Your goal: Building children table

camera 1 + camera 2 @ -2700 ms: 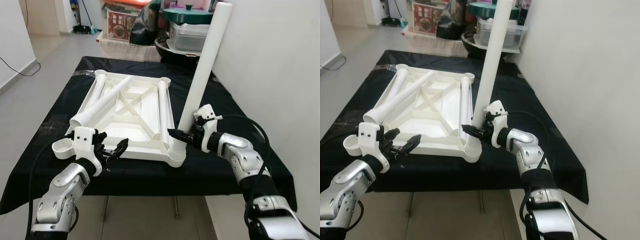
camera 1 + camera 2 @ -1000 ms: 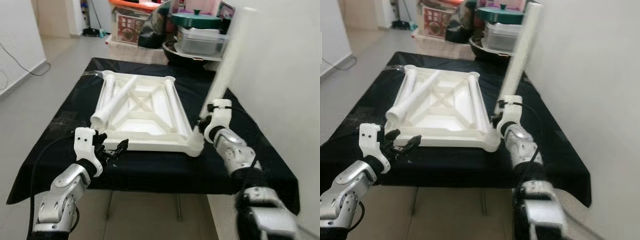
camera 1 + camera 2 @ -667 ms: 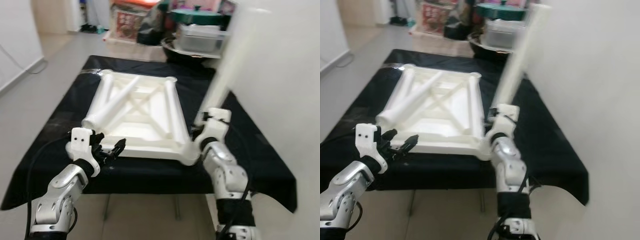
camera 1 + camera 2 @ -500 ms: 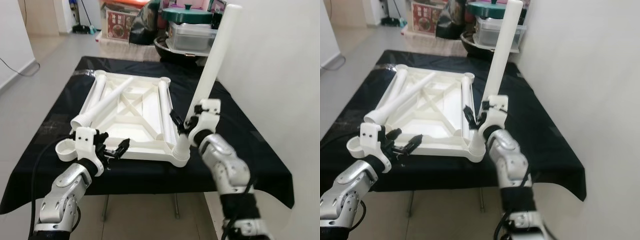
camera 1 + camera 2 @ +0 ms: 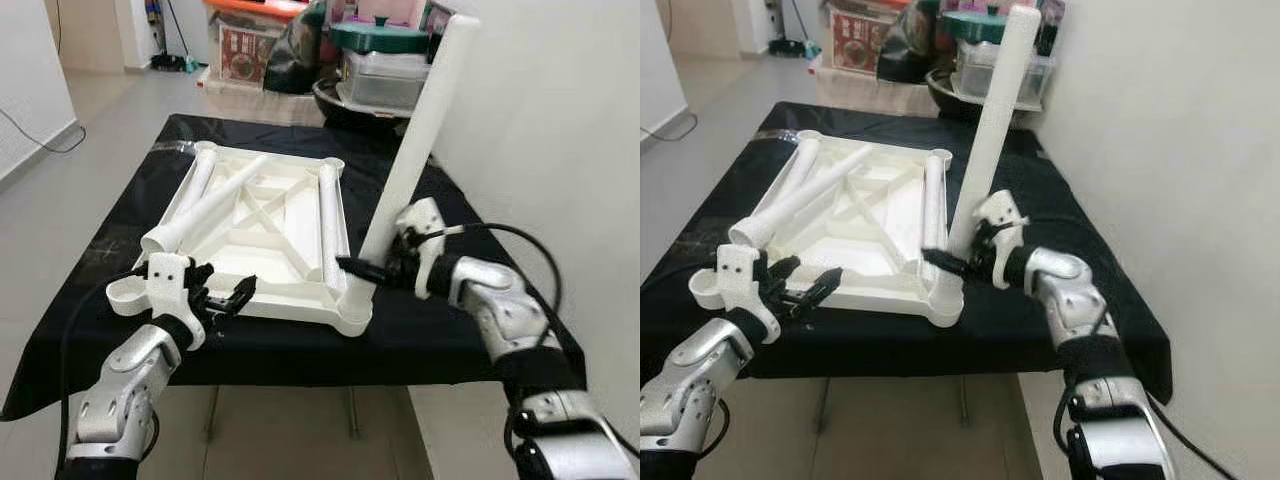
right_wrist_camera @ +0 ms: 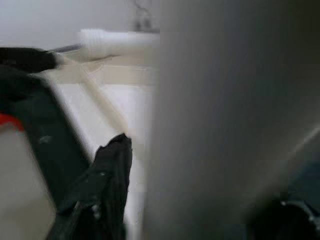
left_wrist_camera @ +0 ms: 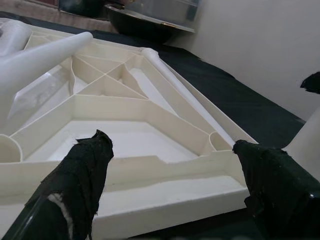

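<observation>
A white plastic tabletop (image 5: 280,300) lies upside down on a black-clothed table. One white leg (image 5: 420,130) stands in its near right corner socket, leaning slightly right. My right gripper (image 5: 372,268) is open around this leg just above the socket. In the right wrist view the leg (image 6: 215,125) sits between the fingers (image 6: 107,185). Three loose legs lie inside the tabletop: a diagonal leg (image 5: 205,205), a right-side leg (image 5: 328,220) and a left-side leg (image 5: 195,180). My left gripper (image 5: 222,297) hangs open at the tabletop's near left edge, its fingers (image 7: 82,175) wide apart.
A white wall (image 5: 560,120) runs close along the table's right side. Storage boxes, a lidded tub (image 5: 385,60) and a black bag crowd a raised surface behind the table. The black cloth (image 5: 250,350) drapes over the near edge. Open floor (image 5: 90,130) lies to the left.
The camera swayed between frames. My right forearm has swung from upright to out at the right, its gripper staying at the leg's base. The left gripper has held its place.
</observation>
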`<state>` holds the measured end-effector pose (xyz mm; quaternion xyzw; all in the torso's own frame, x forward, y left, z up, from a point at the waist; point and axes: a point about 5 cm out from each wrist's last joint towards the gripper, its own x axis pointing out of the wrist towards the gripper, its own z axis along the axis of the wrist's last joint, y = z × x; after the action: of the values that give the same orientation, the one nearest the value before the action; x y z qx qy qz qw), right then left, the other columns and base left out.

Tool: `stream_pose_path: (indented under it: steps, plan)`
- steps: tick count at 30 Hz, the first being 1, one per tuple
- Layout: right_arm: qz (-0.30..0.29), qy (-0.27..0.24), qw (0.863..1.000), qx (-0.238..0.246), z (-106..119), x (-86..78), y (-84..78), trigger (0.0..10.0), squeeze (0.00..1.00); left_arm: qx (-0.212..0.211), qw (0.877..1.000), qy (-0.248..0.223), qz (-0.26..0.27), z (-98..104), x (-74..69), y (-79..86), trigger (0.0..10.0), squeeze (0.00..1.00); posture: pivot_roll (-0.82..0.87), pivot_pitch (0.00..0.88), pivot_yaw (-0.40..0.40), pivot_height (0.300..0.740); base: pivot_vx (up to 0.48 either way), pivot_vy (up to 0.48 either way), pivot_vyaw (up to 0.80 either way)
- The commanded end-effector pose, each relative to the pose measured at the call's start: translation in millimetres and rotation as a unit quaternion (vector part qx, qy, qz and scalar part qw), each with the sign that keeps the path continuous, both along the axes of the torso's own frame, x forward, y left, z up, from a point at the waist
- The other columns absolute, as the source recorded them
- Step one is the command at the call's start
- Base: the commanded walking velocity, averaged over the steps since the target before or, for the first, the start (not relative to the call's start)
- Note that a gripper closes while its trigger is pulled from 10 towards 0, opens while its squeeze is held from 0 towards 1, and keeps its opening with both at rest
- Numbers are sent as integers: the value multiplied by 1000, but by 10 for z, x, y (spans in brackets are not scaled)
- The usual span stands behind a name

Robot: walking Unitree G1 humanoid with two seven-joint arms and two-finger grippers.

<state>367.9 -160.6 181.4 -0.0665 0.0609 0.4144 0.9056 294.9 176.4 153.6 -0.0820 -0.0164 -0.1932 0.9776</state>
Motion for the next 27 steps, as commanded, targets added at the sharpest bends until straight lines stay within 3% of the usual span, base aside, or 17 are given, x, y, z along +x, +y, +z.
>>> stream_pose_path:
  steps: [1, 6, 7, 8, 10, 11, 12, 13, 14, 15, 16, 18, 19, 24, 25, 26, 27]
  plan:
    - [-47, -10, 999, 10, 69, 99, -26, 0, 0, -3, 1000, 0, -5, -15, -8, -40, 10000, 0, 159, 0, -183, 740, 0, 0, 0]
    - [-137, -26, 988, 68, 212, 210, -103, 0, 0, -3, 1000, 0, -3, -17, -25, -30, 10000, 0, 159, 0, -184, 740, 0, 0, 0]
    - [-190, -31, 975, 108, 269, 228, -117, 0, 0, -4, 1000, 0, -2, -17, -34, -24, 10000, 0, 160, 0, -184, 740, 0, 0, 0]
    - [-275, -28, 951, 137, 269, 228, -160, 0, 0, -5, 1000, 0, -2, -18, -39, -19, 10000, 0, 159, 0, -181, 740, 0, 0, 0]
    - [-275, -28, 951, 137, 269, 228, -160, 0, 0, -5, 1000, 0, -2, -18, -39, -19, 10000, 0, 159, 0, -181, 740, 0, 0, 0]
    - [-331, -22, 931, 152, 250, 213, -198, 0, 0, -5, 1000, 0, -2, -19, -42, -16, 10000, 0, 158, 0, -180, 740, 0, 0, 0]
    - [-410, -12, 899, 152, 140, 90, -186, 0, 0, -6, 1000, 0, -2, -19, -43, -13, 10000, 0, 154, 0, -173, 740, 0, 0, 0]
    - [-461, -5, 876, 143, 47, -36, -165, 0, 0, -6, 1000, 0, -3, -19, -42, -12, 10000, 0, 154, 0, -172, 740, 0, 0, 0]
    - [-461, -5, 876, 143, 47, -36, -165, 0, 0, -6, 1000, 0, -3, -19, -42, -12, 10000, 0, 154, 0, -172, 740, 0, 0, 0]
    - [-467, -4, 875, 128, -3, -154, -60, 0, 0, -6, 1000, 0, -4, -18, -40, -12, 10000, 0, 155, 0, -169, 740, 0, 0, 0]
    - [-431, -18, 894, 120, 24, -253, 139, 8824, 0, -5, 1000, 1, -5, -19, -37, -10, 10000, 0, 144, 0, -156, 740, 0, 0, 0]
    - [-431, -18, 894, 120, 24, -253, 139, 8824, 0, -5, 1000, 1, -5, -19, -37, -10, 10000, 0, 144, 0, -156, 740, 0, 0, 0]
    - [-340, -48, 931, 123, 129, -319, 435, 10000, 0, -7, 1000, 2, -8, -21, -27, -10, 10000, 0, 127, 0, -147, 740, 0, 0, 0]
    - [-292, -75, 944, 137, 219, -315, 517, 10000, 0, -9, 1000, 2, -11, -20, -17, -15, 10000, 0, 125, 0, -149, 740, 0, 0, 0]
    - [-267, -87, 950, 133, 253, -290, 500, 10000, 1000, -10, 1000, 1, -12, -18, -13, -21, 10000, 0, 124, 0, -151, 740, 0, 0, 0]
    - [-267, -87, 950, 133, 253, -290, 500, 10000, 1000, -10, 1000, 1, -12, -18, -13, -21, 10000, 0, 124, 0, -151, 740, 0, 0, 0]
    - [-239, -90, 958, 128, 285, -250, 454, 10000, 184, -11, 1000, 0, -12, -16, -13, -25, 10000, 0, 125, 0, -156, 740, 0, 0, 0]
